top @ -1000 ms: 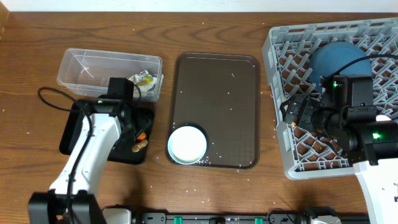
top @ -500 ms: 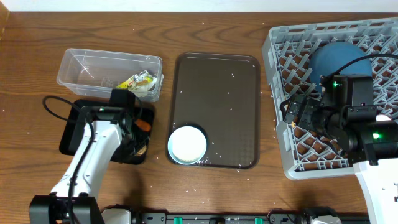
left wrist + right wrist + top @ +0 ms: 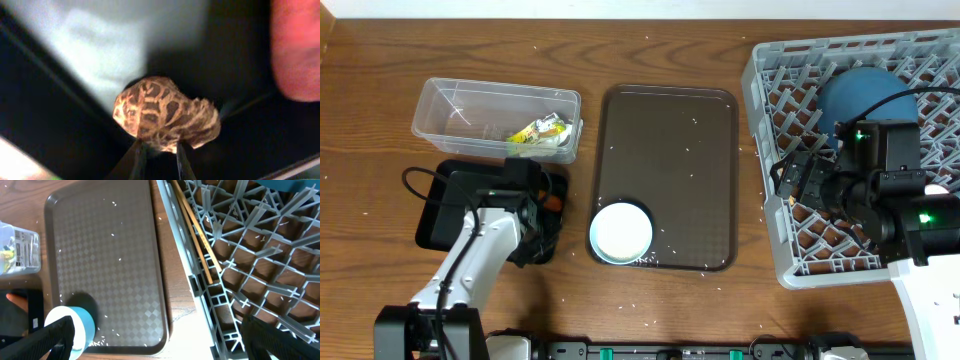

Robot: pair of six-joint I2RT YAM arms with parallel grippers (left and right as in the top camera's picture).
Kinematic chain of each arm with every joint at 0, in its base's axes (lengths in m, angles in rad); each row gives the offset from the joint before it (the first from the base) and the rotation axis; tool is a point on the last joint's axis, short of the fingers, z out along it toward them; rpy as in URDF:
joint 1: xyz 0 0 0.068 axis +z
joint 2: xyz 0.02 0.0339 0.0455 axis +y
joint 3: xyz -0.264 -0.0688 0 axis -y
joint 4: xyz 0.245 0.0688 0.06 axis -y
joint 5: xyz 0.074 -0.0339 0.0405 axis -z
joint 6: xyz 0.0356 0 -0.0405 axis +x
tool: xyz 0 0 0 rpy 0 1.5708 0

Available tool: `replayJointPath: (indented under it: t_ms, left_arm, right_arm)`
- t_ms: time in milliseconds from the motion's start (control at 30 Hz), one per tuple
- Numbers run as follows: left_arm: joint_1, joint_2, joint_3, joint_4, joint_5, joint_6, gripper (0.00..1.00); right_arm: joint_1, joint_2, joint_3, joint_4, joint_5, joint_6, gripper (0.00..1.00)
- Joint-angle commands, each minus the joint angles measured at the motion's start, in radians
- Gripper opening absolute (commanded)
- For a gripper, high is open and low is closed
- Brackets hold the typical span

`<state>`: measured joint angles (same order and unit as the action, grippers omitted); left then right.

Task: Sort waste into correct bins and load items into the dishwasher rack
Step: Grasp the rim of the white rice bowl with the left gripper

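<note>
My left gripper [image 3: 159, 146] is part open at the lower edge of the brown food lump [image 3: 165, 119], low inside the black tray [image 3: 235, 45]. The blurred orange carrot [image 3: 296, 50] lies beside it. From overhead the left gripper [image 3: 534, 237] covers the lump at the near right end of the black tray [image 3: 445, 215], with the carrot [image 3: 552, 201] just behind it. The clear tub [image 3: 470, 112] holds yellow-green wrappers [image 3: 537, 132]. My right gripper [image 3: 167, 342] hangs open and empty over the rack's left edge [image 3: 200, 295], near the chopsticks [image 3: 196, 242]. The dark-blue dish [image 3: 860, 95] stands in the rack [image 3: 790, 260].
A brown serving tray [image 3: 680, 150] lies in the middle, speckled with rice grains [image 3: 95, 341]. A light-blue cup [image 3: 621, 232] sits at its near left corner, also visible in the right wrist view as the cup [image 3: 82, 322].
My left gripper moved from the tub's edge toward the near end of the black tray and partly closed at the brown lump. The right arm has stayed still.
</note>
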<state>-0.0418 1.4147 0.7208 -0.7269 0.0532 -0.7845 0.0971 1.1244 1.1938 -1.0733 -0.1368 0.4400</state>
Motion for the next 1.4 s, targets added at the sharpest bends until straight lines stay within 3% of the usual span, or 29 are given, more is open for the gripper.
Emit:
replayJointPath:
  t_ms: [0,133,367,500,600,733,867,1000,1200,1367]
  left_arm:
    - [0.004,-0.007,0.022,-0.005,-0.006,0.007,0.19]
    - [0.004,-0.027,0.072,-0.065,0.000,0.041,0.14]
    - [-0.006,-0.169,0.219,-0.191,0.001,0.183,0.17]
    - [-0.094,-0.277,0.251,-0.193,0.077,0.341,0.36]
    - [-0.232,-0.307,0.246,-0.200,0.089,0.433,0.52]
    - [-0.428,-0.273,0.224,-0.173,0.085,0.513,0.59]
    - [-0.591,-0.187,0.214,-0.104,0.076,0.519,0.60]
    - [-0.708,-0.069,0.214,-0.026,-0.034,0.518,0.61]
    - [-0.751,0.124,0.214,0.094,-0.039,0.436,0.60]
    - [-0.749,0.253,0.214,0.146,-0.039,0.432,0.48]
  right_arm:
    - [-0.011,-0.006,0.003,-0.005,0.009,-0.011,0.99]
    - [-0.011,-0.006,0.003,-0.020,0.010,-0.029,0.99]
    - [-0.011,-0.006,0.003,-0.015,0.010,-0.030,0.99]
    - [-0.011,-0.006,0.003,0.011,0.010,-0.030,0.99]
    - [-0.011,-0.006,0.003,0.018,0.010,-0.029,0.99]
    - [-0.011,-0.006,0.003,0.038,0.010,-0.029,0.99]
    - [-0.011,-0.006,0.003,0.049,0.011,-0.029,0.99]
    - [-0.011,-0.006,0.003,0.064,0.085,-0.028,0.99]
    - [-0.012,-0.006,0.003,0.071,0.096,-0.006,0.99]
    - [-0.012,-0.006,0.003,0.072,0.096,-0.007,0.99]
